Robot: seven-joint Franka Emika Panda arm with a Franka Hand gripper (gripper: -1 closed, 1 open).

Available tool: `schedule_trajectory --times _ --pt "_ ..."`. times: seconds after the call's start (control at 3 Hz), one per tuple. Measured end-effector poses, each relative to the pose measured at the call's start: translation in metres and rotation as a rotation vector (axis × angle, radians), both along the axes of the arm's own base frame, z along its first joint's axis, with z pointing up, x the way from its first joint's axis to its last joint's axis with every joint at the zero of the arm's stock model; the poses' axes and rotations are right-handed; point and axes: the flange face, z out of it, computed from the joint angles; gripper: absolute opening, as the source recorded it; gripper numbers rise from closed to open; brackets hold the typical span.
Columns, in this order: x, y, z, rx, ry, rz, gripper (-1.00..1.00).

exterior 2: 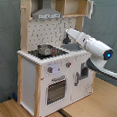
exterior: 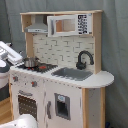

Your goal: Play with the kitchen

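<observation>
The kitchen [exterior: 62, 70] [exterior 2: 54, 59] stands upright on the wooden floor [exterior 2: 20, 110] before a grey curtain. The white arm [exterior 2: 90, 46] is in front of the kitchen. A pot [exterior 2: 44, 50] sits on the stovetop. The claw is open and holds nothing.

Lab-like setup: grey curtain backdrop [exterior: 115, 45], toy kitchen [exterior 2: 53, 79].
</observation>
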Motion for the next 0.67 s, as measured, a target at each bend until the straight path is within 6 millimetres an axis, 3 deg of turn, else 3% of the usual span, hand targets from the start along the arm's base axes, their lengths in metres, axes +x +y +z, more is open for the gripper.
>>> schedule_trajectory --times 0.67 --pt "-0.045 0.009 -0.051 -0.061 0.078 0.067 1.0"
